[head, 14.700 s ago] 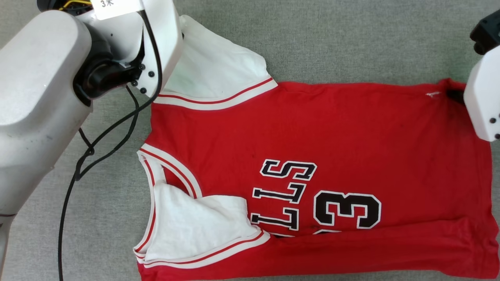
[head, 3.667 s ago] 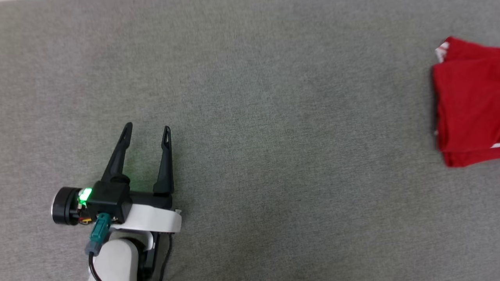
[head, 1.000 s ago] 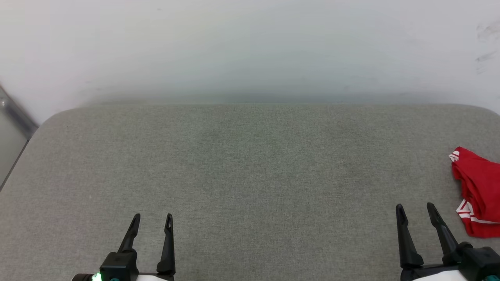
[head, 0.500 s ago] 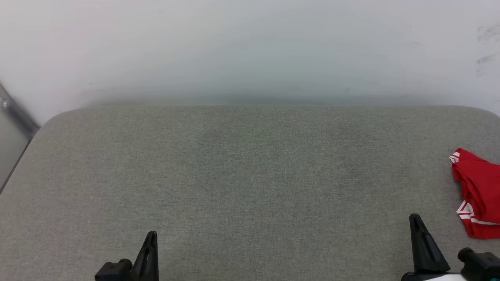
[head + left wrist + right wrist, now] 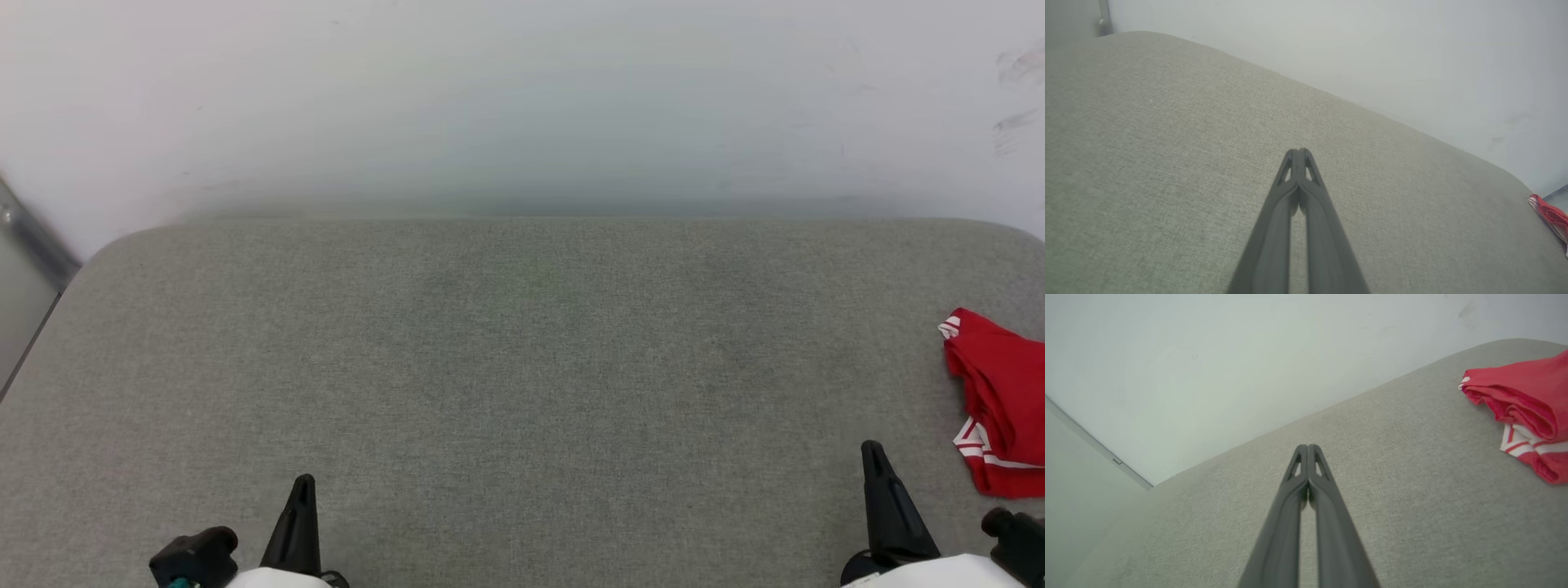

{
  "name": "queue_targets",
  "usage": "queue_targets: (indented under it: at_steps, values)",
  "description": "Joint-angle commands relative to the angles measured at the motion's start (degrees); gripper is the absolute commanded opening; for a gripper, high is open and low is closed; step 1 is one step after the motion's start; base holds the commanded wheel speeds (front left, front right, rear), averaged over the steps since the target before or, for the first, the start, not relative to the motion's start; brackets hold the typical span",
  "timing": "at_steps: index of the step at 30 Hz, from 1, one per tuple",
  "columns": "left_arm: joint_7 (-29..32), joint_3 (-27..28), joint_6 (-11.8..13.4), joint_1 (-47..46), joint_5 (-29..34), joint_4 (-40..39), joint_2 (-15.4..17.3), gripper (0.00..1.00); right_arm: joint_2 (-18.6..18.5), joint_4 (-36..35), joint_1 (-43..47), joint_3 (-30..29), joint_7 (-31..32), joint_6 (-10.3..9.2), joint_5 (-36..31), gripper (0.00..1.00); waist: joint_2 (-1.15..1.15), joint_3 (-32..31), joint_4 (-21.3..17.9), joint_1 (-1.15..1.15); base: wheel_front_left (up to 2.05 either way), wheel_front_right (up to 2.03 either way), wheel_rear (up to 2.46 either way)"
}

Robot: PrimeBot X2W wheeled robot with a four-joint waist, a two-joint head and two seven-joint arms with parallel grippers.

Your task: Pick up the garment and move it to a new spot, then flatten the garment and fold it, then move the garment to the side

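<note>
The garment [image 5: 1000, 400], bright red with red-and-white striped trim, lies folded in a small bundle at the far right edge of the grey padded surface [image 5: 522, 367]. The right wrist view has the garment [image 5: 1527, 404] at its upper right; the left wrist view catches a sliver of the garment [image 5: 1551, 214] at its right edge. My left gripper [image 5: 302, 486] sits at the lower left, shut, with nothing in it. My right gripper [image 5: 873, 453] is at the lower right, a little left of the bundle and apart from it, shut and holding nothing. Both wrist views show the fingertips [image 5: 1298, 153] [image 5: 1307, 448] pressed together.
A pale wall [image 5: 522, 98] rises behind the surface's rounded far edge. A grey strip [image 5: 33, 237] runs along the wall at the far left. Open grey fabric stretches between the two grippers.
Both grippers have gone from open to shut within the last second and have otherwise barely moved. The garment has stayed put.
</note>
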Motion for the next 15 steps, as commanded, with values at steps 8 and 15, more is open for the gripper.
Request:
queue_targets:
  at_steps: [8, 15]
  values:
    - [2.03, 1.05, -0.87, -3.06, -9.16, -0.03, 0.18, 0.00, -0.72, 0.34, -3.18, -0.10, 1.84, 0.00, 8.81, 0.00, 0.00, 0.13, -0.18, 0.00, 0.00, 0.00, 0.00]
    - [3.52, 1.67, -1.37, -4.13, -15.45, 0.54, 0.20, 0.00, -0.84, 1.12, -4.27, -0.22, 3.25, 0.00, 14.80, 0.00, 0.00, 0.25, -0.33, 0.00, 0.00, 0.00, 0.00]
